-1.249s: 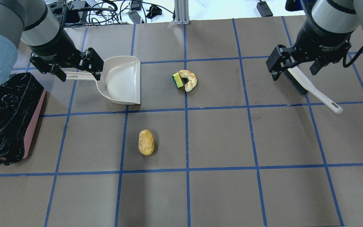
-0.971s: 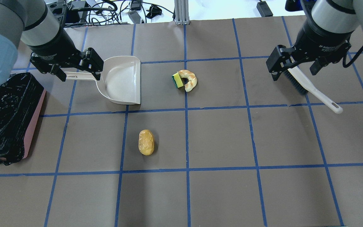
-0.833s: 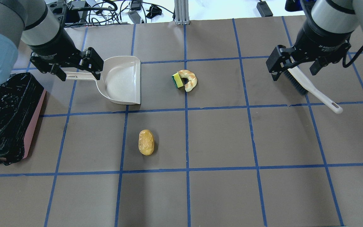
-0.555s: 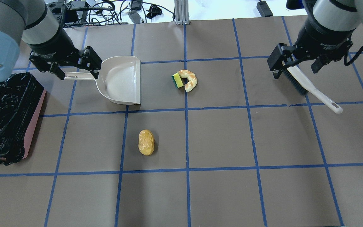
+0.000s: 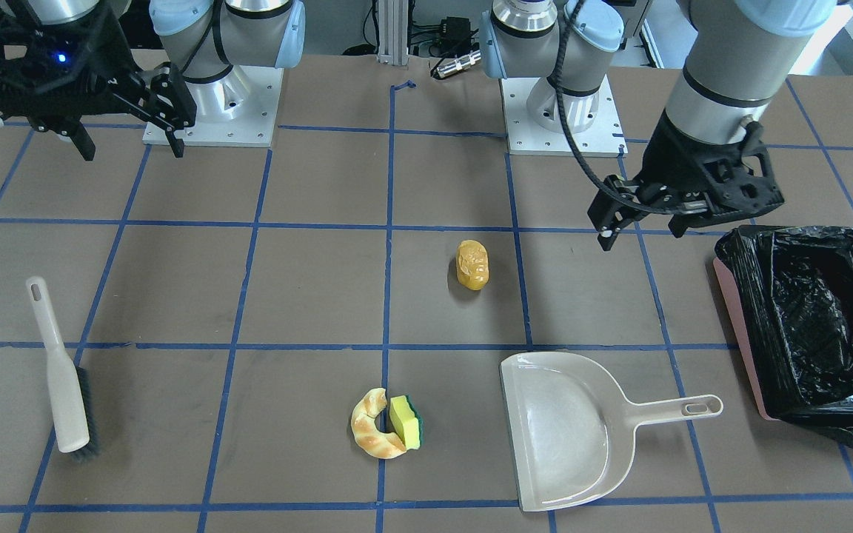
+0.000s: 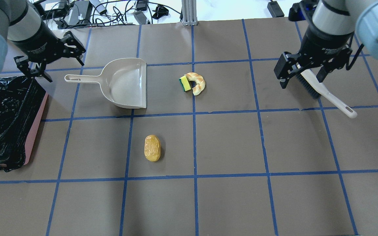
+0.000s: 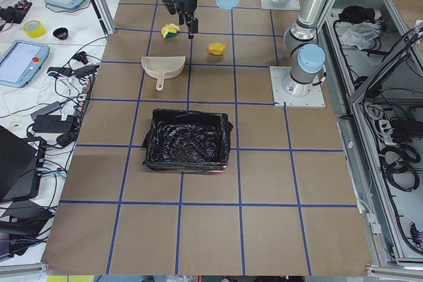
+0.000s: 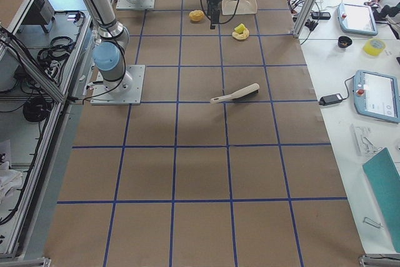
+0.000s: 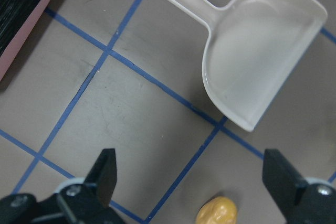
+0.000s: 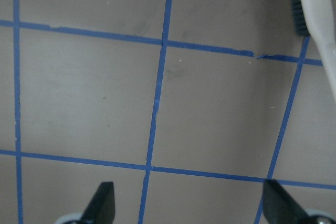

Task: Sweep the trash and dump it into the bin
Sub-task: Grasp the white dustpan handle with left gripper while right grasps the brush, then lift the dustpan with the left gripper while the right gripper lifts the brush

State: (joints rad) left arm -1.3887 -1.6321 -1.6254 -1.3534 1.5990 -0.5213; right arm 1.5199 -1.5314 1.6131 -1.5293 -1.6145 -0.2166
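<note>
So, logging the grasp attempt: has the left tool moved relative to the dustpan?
Yes: in the overhead view the left tool has shifted up-left, off the handle of the dustpan, toward its tip.

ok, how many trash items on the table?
3. The croissant and sponge touch, off the dustpan's open edge; the bread lump lies alone, nearer the robot. The bin's bag could hide more.

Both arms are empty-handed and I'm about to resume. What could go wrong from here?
1. The dustpan lies flat, its thin handle low on the table; the open left gripper could nudge it away instead of gripping it.
2. The bread lump sits well apart from the touching croissant and sponge, so one sweep with the brush may miss it.
</note>
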